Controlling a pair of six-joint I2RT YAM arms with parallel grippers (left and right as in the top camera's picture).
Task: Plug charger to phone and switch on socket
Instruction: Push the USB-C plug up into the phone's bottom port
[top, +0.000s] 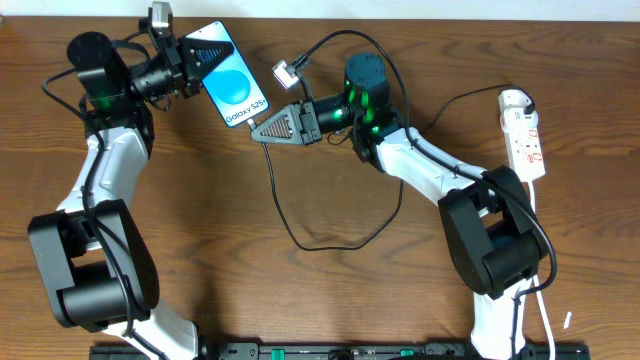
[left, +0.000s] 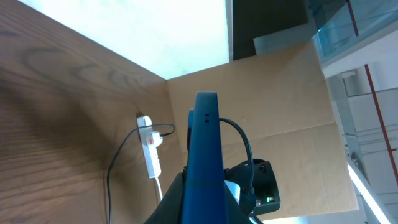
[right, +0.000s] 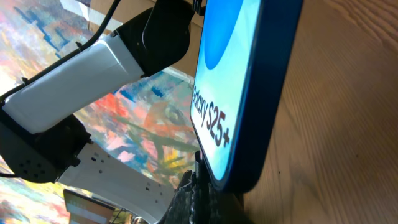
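Note:
My left gripper (top: 203, 62) is shut on the top end of the phone (top: 233, 87) and holds it tilted above the table at the back left. Its light-blue screen faces up and reads "Galaxy S25+". My right gripper (top: 262, 129) is shut on the plug tip of the charger (top: 300, 236), right at the phone's bottom end. In the right wrist view the tip (right: 199, 171) stands between the fingers (right: 202, 196), against the phone's lower edge (right: 249, 93). I cannot tell whether it is inserted. The black cable loops over the table to the socket (top: 526, 135) at the far right.
In the left wrist view the phone (left: 205, 155) shows edge-on, with the socket (left: 150, 147) and the cable (left: 114, 165) beyond it. The socket's white cord (top: 537, 215) runs toward the front right. The right arm's base (top: 495, 250) stands at the front right.

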